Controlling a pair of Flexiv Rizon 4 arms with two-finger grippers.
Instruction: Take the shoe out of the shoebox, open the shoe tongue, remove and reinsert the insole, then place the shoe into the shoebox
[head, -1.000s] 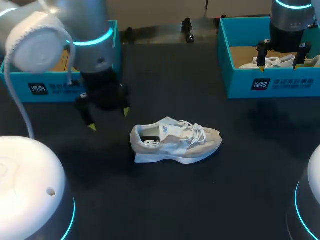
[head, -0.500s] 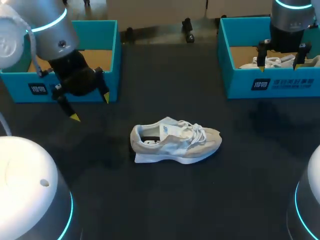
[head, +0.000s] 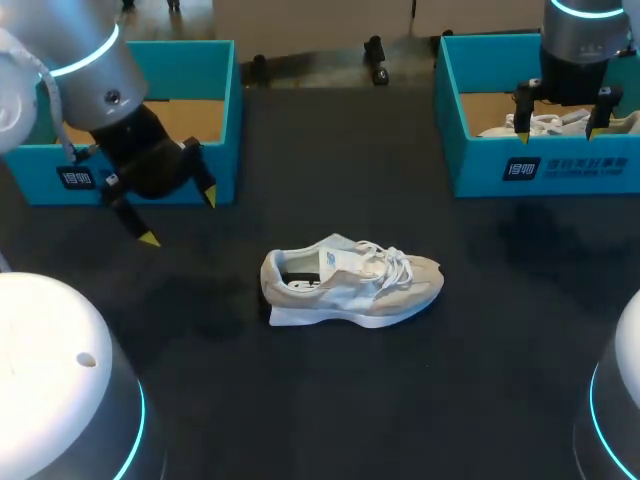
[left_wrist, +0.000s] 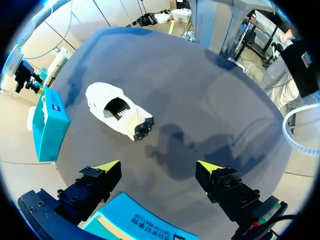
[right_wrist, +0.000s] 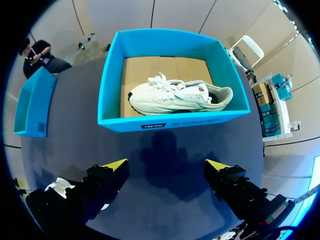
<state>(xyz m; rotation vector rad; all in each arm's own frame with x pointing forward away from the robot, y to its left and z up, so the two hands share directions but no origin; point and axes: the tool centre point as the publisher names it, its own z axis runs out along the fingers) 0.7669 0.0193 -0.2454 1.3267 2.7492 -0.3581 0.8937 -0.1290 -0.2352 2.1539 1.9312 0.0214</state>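
Left gripper released, empty, above dark table just in front of left teal cardboard shoebox. Pale grey-white lace-up sneaker mid-table, toe pointing right, apart from both boxes. Right gripper released, empty, over front wall of right teal shoebox, second white sneaker inside

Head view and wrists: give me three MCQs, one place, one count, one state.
1. Where is the loose shoe?
A) in the left shoebox
B) on the table
C) held by a gripper
2. How many shoes lie in the right shoebox?
A) none
B) one
C) two
3. The left gripper is:
A) open, empty
B) shut on the shoe
C) shut on a box wall
Answers: 1 B, it lies on the bare table. 2 B, the right wrist view shows one white shoe inside. 3 A, its yellow tips stand apart with nothing between.
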